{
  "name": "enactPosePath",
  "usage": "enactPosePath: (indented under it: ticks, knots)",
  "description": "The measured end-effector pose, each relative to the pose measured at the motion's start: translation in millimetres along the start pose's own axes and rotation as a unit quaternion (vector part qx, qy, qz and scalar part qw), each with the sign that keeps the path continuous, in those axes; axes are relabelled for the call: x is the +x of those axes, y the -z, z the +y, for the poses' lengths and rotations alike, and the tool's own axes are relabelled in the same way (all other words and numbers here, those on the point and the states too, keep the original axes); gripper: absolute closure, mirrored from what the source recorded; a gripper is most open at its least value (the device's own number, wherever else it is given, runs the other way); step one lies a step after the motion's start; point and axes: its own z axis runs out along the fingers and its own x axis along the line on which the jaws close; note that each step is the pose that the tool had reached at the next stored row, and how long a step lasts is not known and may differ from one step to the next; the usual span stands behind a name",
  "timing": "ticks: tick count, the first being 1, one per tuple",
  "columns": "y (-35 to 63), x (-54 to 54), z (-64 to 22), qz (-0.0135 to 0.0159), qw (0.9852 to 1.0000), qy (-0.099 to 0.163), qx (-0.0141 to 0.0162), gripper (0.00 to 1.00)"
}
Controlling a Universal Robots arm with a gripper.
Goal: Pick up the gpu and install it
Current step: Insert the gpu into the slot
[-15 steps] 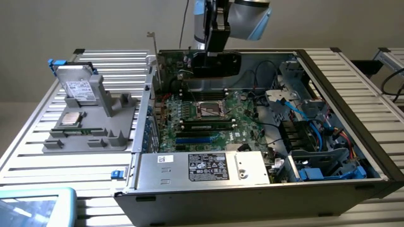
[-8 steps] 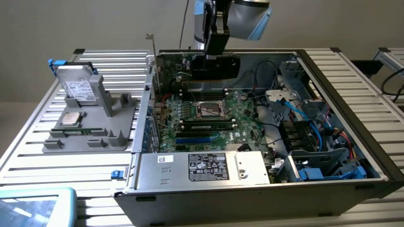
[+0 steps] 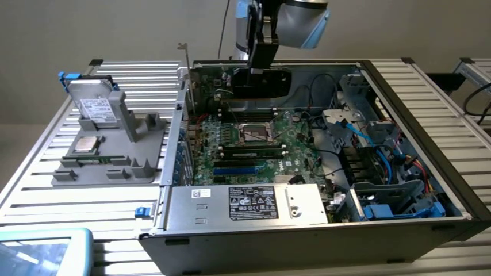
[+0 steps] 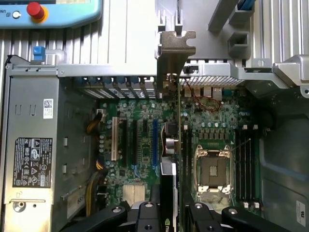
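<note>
The gpu [image 3: 261, 83] is a black card held upright on its edge at the top of the open PC case [image 3: 429, 172], high over the motherboard [image 3: 245, 146] between the CPU socket [image 3: 256, 133] and the expansion slots. My gripper [image 3: 261, 64] comes down from above and is shut on the card's top edge. In the wrist view the gpu [image 4: 169, 169] appears edge-on between my fingers [image 4: 147, 212]. It runs along the expansion slots [image 4: 154, 140], and its silvery bracket [image 4: 175, 53] sits at the case's rear wall. The card touches no slot.
The power supply [image 3: 245, 204] fills the case's near corner, and drive bays with blue cables [image 3: 391, 190] line the exterior view's right. A grey tray [image 3: 107, 167] on the exterior view's left holds a hard drive [image 3: 96, 106], a processor [image 3: 86, 144] and a RAM stick [image 3: 92, 159]. A teach pendant [image 3: 38, 253] lies nearby.
</note>
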Motion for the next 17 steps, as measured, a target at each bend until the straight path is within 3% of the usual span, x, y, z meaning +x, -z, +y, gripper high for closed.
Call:
enactPosePath:
  ticks: [11,15,17]
  knots:
    - [-18.4,4.3,-1.3,-0.0052,0.9999,-0.009,-0.0008,0.73]
    - [-25.7,5.5,-1.8,-0.0054,0.9999,-0.010,-0.0010,0.73]
    - [-28.1,7.6,-2.8,-0.0066,0.9999,-0.010,-0.0027,0.73]
